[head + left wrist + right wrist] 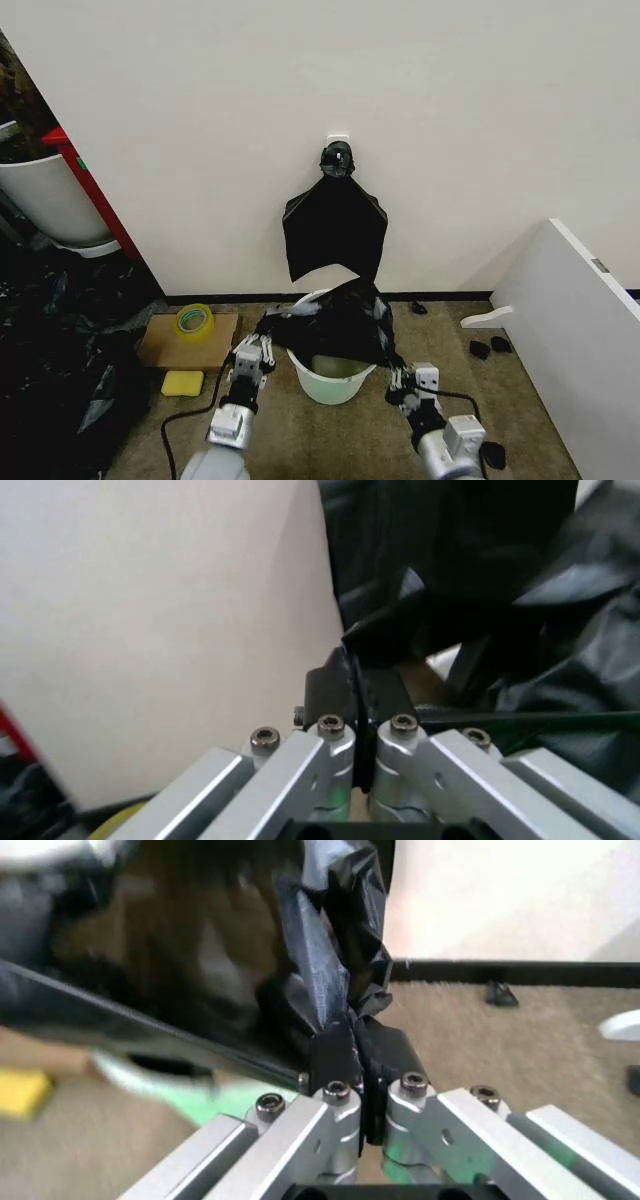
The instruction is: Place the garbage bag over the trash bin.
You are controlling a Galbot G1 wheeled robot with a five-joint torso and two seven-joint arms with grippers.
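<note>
Both arms are silver-grey metal with white wrist blocks. The left gripper (357,697) and right gripper (358,1054) have black pads on ribbed aluminium fingers, each fixed with dark hex screws. A black cable (178,425) trails by the left arm.

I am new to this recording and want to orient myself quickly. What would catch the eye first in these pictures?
First, the glossy black garbage bag stretched over the cream-white trash bin on the carpet by the wall, covering the far part of its mouth. The left claw and right claw each pinch an edge of it, one on either side of the bin. Above, a fan-shaped bundle of black bags hangs on the wall.
</note>
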